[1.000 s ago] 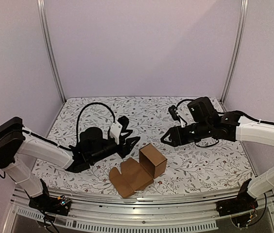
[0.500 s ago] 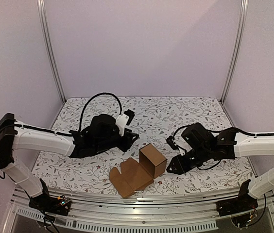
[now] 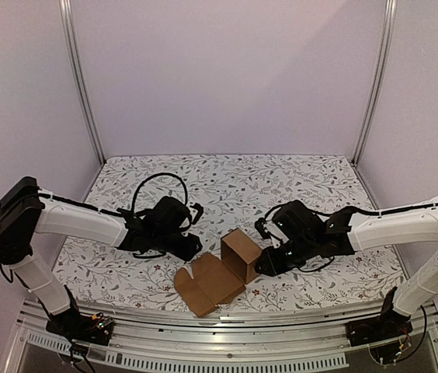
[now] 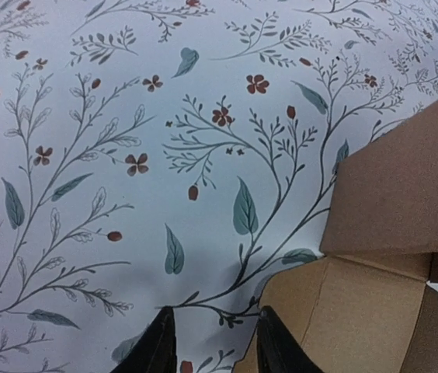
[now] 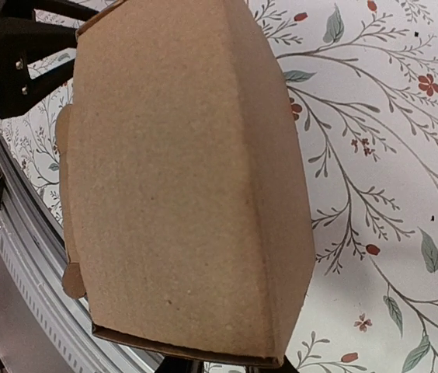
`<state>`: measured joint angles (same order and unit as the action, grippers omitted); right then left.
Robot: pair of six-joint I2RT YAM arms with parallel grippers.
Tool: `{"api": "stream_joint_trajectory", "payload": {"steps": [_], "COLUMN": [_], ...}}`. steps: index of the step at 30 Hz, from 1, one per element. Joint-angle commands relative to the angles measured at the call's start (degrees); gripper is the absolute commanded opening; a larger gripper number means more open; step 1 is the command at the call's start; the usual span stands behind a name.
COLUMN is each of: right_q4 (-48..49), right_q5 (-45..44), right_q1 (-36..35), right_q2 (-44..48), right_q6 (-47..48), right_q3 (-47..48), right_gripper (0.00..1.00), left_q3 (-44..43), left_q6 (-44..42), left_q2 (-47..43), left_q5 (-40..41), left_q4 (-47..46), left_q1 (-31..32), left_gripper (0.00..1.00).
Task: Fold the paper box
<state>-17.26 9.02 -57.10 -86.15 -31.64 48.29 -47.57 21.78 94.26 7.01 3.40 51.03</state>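
The paper box hides nearly all of the right gripper in its wrist view. The left gripper is cropped by its own view's bottom edge.

You have a white tablecloth printed with leafy sprigs and small red flowers, plain lilac walls on three sides, an aluminium post at each back corner, a metal rail along the near edge, and soft even light.
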Motion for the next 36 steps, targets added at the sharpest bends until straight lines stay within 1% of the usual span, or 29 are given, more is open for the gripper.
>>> {"api": "stream_joint_trajectory", "payload": {"steps": [1,4,7,13,23,27,31,35,36], "right_q4": [2.68,3.45,4.30,6.50,7.06,6.56,5.32,3.87,3.57], "right_q5": [-4.81,-5.87,-5.11,-1.36,4.91,7.84,11.05,12.02,11.72], "right_q1": [-0.36,0.40,2.02,5.92,11.29,13.58,16.11,19.08,19.69], "right_q2": [-1.83,-3.12,-5.07,-10.18,-20.57,-24.85,-28.34,-28.76,-28.27], "right_q6": [-0.40,0.14,0.84,2.31,4.80,5.72,6.82,7.74,7.93], "right_q3": [2.96,4.69,6.74,11.20,22.62,27.38,30.71,30.42,29.67], "right_gripper": [0.18,0.18,0.17,0.17,0.16,0.17,0.20,0.25,0.29], "left_q3": [1.79,3.19,5.35,11.31,14.76,14.13,12.82,9.02,8.26], "left_q6": [2.88,4.64,8.30,14.62,18.40,19.28,19.93,19.39,19.40], "left_q2": [1.19,0.67,-0.26,-3.62,-8.55,-6.37,-3.64,-0.11,0.56], "left_q5": [-3.01,-4.37,-6.35,-9.44,-9.50,-12.12,-15.63,-18.71,-18.74], "left_q4": [5.20,5.76,5.28,0.72,-2.19,-7.79,-13.13,-15.42,-15.69], "left_q1": [-0.93,-0.93,-0.93,-0.55,1.63,1.88,2.30,3.03,3.29], "left_gripper": [0.34,0.34,0.32,0.30,0.31,0.31,0.31,0.31,0.31]}}
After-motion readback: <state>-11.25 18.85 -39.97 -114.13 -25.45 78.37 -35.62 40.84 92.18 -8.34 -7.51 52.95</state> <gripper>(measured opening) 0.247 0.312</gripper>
